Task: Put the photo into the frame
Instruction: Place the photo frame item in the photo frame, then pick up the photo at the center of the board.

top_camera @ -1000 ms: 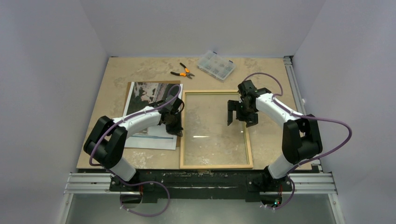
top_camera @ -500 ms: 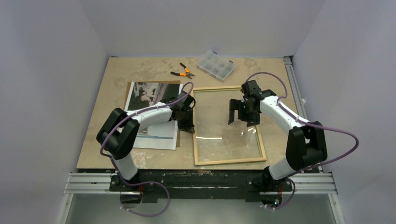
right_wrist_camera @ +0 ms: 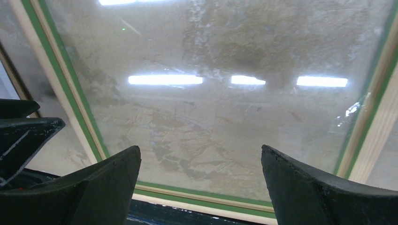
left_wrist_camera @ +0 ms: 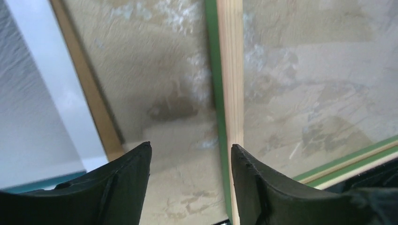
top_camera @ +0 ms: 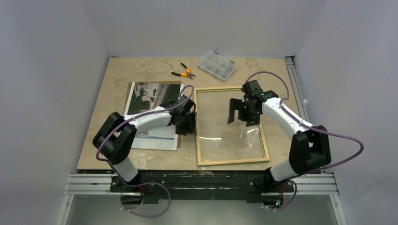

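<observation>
The frame [top_camera: 233, 161] lies flat, pale wood back up, with the table showing through its clear pane. To its left the photo [top_camera: 145, 96] lies picture side up on a brown backing sheet [top_camera: 155, 83]. My left gripper [top_camera: 188, 126] is open at the frame's left rail [left_wrist_camera: 230, 70], its right finger over the rail and bare table between the fingers [left_wrist_camera: 190, 147]. The photo's white border [left_wrist_camera: 28, 93] shows at the left of that view. My right gripper [top_camera: 238, 118] hovers wide open over the pane [right_wrist_camera: 201, 149], holding nothing.
Orange-handled pliers [top_camera: 184, 72] and a clear compartment box [top_camera: 217, 65] sit at the back of the table. The frame's near rail [right_wrist_camera: 202, 197] runs close to the table's front edge. Grey walls close in both sides.
The frame slid to the right and turned slightly, opening a gap from the photo. My left gripper, shut on the left rail before, has opened. The right gripper moved little.
</observation>
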You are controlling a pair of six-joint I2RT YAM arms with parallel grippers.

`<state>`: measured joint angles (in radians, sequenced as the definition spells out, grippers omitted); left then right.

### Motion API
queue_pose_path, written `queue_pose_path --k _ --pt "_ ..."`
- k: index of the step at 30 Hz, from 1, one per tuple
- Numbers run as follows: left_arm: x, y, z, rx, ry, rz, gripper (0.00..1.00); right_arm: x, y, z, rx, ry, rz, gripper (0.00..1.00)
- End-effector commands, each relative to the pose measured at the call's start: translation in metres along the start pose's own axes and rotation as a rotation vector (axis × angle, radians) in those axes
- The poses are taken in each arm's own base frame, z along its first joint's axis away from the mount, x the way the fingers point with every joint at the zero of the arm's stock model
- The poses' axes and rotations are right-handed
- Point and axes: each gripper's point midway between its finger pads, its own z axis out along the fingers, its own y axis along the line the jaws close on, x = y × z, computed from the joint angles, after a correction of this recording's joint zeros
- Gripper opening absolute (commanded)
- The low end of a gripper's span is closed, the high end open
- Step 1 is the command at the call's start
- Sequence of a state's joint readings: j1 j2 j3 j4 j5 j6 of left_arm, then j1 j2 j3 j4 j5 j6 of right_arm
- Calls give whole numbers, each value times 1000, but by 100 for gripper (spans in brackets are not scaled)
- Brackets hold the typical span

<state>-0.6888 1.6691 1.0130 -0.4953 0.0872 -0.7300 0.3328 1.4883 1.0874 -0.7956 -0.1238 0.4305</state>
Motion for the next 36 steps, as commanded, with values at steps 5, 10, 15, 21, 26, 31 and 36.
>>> queue_pose_path --k 5,10,15,21,26,31,36 --pt "-22 14 -57 189 -183 -111 68 4 87 -2 -140 -39 -111 98" --pt "-28 47 -78 252 -284 -234 68 10 144 5 -225 -28 -167 97" --pt "-24 98 -98 83 -363 -330 66 19 201 12 -294 -14 -218 95" --pt "-10 150 -117 -223 -379 -367 55 22 252 36 -358 3 -233 88" --pt "1 164 -98 -305 -294 -371 49 20 267 67 -341 26 -214 81" --pt "7 163 -73 -293 -221 -373 43 14 264 89 -277 22 -208 78" --pt "11 147 -48 -224 -135 -325 41 23 264 96 -301 49 -188 76"
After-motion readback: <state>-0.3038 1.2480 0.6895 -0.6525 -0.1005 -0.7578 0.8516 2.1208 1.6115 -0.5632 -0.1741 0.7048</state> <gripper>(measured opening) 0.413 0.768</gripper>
